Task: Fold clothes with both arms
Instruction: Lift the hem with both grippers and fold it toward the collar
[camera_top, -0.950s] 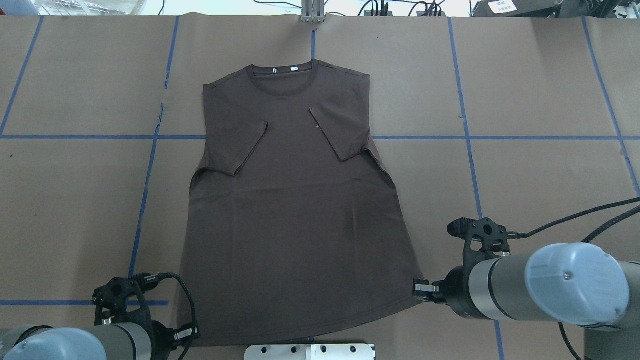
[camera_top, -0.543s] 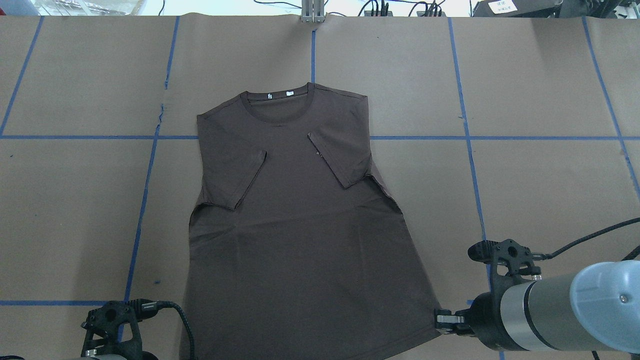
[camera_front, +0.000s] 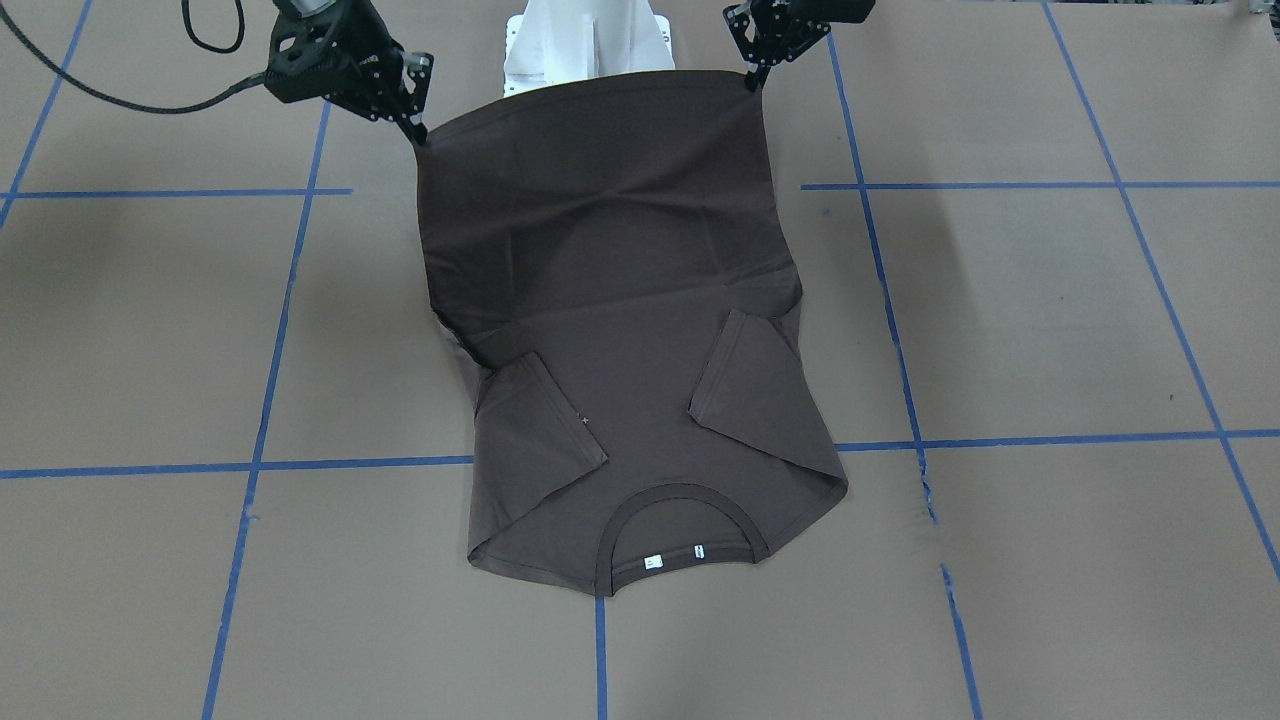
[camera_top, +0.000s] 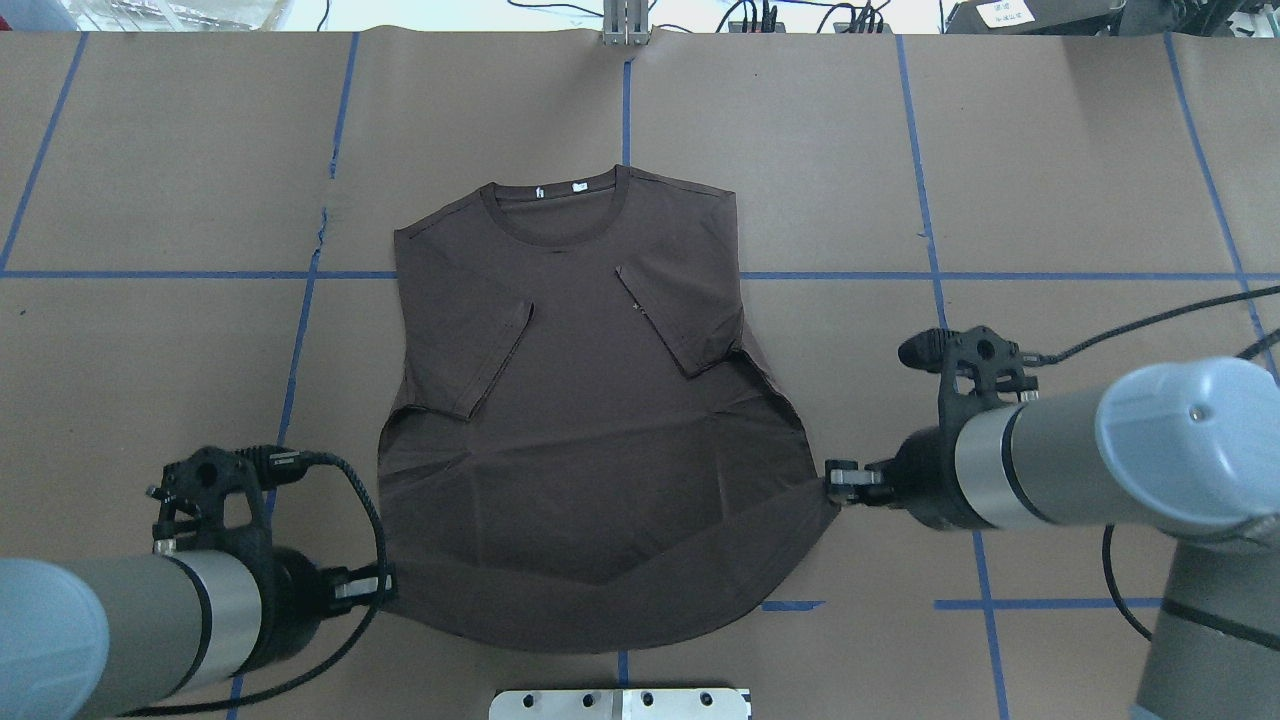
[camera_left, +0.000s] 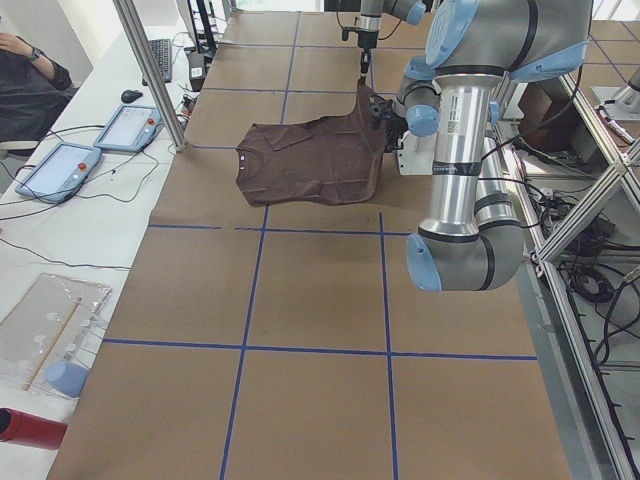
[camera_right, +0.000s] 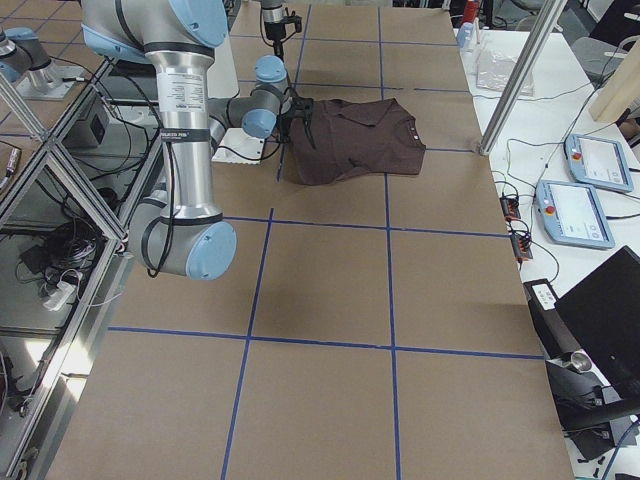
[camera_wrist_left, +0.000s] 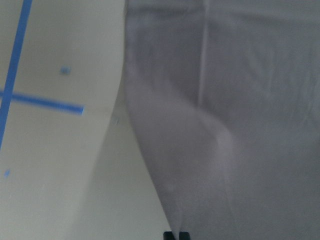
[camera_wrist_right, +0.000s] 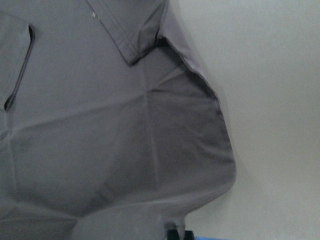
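The dark brown T-shirt lies front up on the brown paper, collar far from me, both sleeves folded in over the chest. My left gripper is shut on the near left hem corner. My right gripper is shut on the near right hem corner. Both hold the hem raised off the table, so the lower body hangs slack between them, as the front-facing view shows. There the left gripper is on the right and the right gripper on the left. Both wrist views show fabric and the paper beside it.
The white pedestal base sits at the near table edge, just behind the raised hem. Blue tape lines cross the brown paper. In the left side view, tablets and a metal post stand beyond the table's far edge.
The shirt was first dragged toward me. Since then both grippers have moved forward, away from me, and upward with the hem corners; the collar end has stayed put.
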